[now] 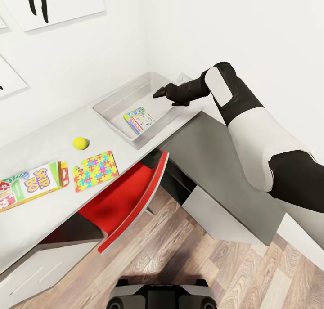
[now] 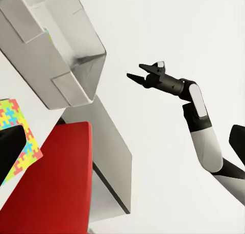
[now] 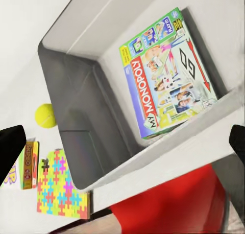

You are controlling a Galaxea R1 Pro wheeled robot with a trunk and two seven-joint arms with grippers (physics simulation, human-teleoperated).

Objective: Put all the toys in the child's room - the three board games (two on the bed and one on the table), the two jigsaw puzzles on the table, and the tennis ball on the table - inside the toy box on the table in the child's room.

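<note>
Right gripper (image 1: 158, 93), fingers spread and empty, hovers at frame centre above the shallow light-grey toy box (image 1: 118, 101) containing a blue-edged Monopoly box (image 1: 139, 120).

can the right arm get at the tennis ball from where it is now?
Probably yes. The right gripper hovers open and empty over the toy box; the tennis ball sits on bare desk beyond it, nothing on or against it.

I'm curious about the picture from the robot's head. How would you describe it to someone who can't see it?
The robot's black right gripper, open and empty, hovers over a shallow light-grey toy box holding one colourful board game. On the light-grey desk beside it lie a yellow-green tennis ball, a multicoloured jigsaw square and a SKIP-BO box.
</note>
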